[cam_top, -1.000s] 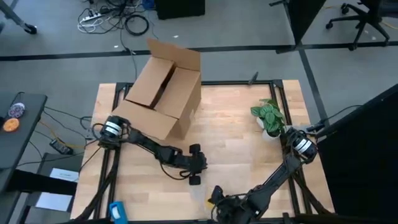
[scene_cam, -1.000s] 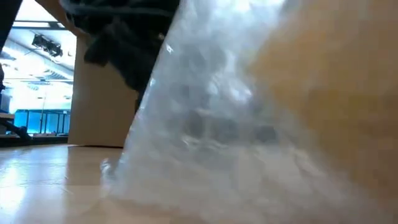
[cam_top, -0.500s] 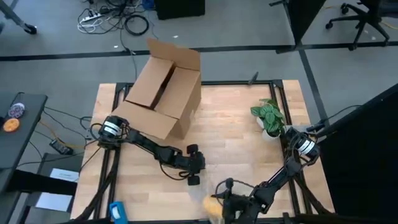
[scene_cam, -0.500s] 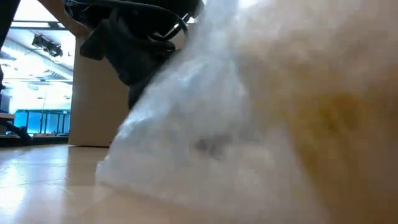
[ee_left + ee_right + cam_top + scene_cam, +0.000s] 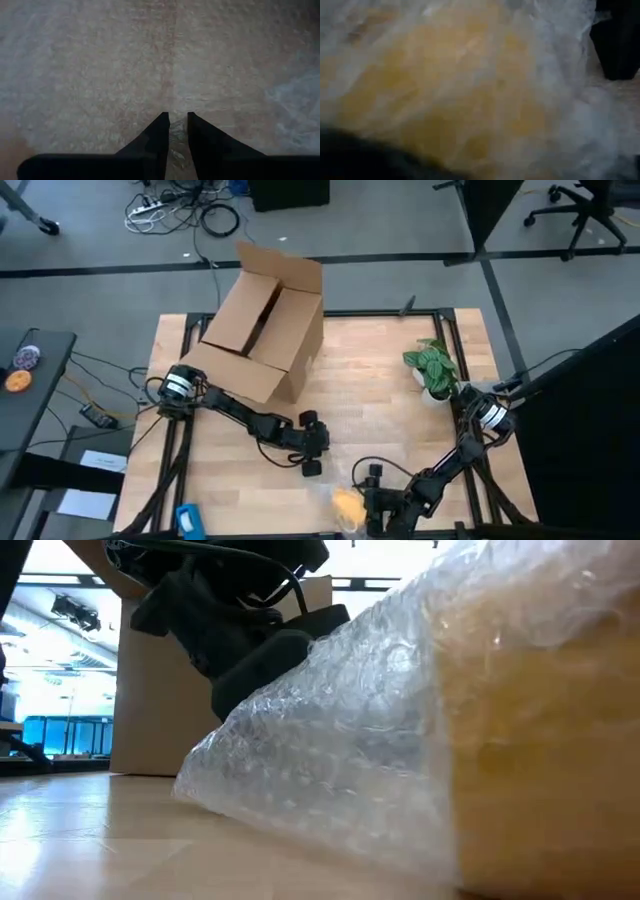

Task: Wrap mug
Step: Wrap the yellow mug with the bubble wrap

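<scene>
Pale wood planks make up your table (image 5: 380,410), framed by a black metal rim, and on it you have one open cardboard box (image 5: 262,325) at the far left corner and one small potted plant (image 5: 432,367) by the right edge. Grey floor with cables lies beyond.

You have two arms at work. Your left gripper (image 5: 312,445) sits low near the table's middle, just off the box's near corner. In its wrist view the two dark fingers (image 5: 156,137) stand almost together with only a thin slit between them, and a scrap of clear film lies in that slit, so it appears to be pinching the bubble wrap (image 5: 330,770).

Your right gripper (image 5: 375,498) is at the near edge of the table, reaching in from the right post. Its wrist view shows its dark fingers parted, but you cannot tell from any view whether they grip anything.

You have one mug (image 5: 347,506), seen from above as a yellow-orange blob just to the left of the right gripper, at the table's near edge. In the low view it fills the right side as a yellow mass behind one sheet of bubble wrap draped over it and sloping down to the wood. The right wrist view shows the same yellow under clear plastic, very close.
</scene>
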Controlling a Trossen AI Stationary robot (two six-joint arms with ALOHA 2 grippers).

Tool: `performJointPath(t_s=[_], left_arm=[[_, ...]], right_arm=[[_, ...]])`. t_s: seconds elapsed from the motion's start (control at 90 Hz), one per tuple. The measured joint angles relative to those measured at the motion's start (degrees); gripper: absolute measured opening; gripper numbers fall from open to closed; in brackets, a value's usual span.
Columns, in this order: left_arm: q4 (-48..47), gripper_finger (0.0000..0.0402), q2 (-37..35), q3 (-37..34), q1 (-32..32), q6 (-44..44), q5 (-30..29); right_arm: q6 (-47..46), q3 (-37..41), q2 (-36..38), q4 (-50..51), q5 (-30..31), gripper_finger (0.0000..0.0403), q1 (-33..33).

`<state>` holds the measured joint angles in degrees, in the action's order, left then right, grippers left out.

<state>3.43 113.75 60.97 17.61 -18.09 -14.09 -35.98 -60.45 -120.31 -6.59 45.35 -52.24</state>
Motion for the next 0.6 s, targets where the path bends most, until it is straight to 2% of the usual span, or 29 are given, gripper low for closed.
performJointPath(t_s=[0.178, 0.444, 0.6], left_arm=[[-0.44, 0.0054, 0.00, 0.00, -0.02, -0.04, -0.21], [-0.82, 0.0054, 0.03, -0.06, -0.09, -0.51, -0.55], [-0.86, 0.0054, 0.07, -0.09, -0.09, -0.56, -0.61]], right_arm=[[0.90, 0.16, 5.11, 8.29, -2.70, 0.0222, -1.36], [1.51, 0.22, 9.87, 16.14, -6.29, 0.0224, -3.19], [1.04, 0.17, 11.84, 19.47, -6.11, 0.0224, -4.67]])
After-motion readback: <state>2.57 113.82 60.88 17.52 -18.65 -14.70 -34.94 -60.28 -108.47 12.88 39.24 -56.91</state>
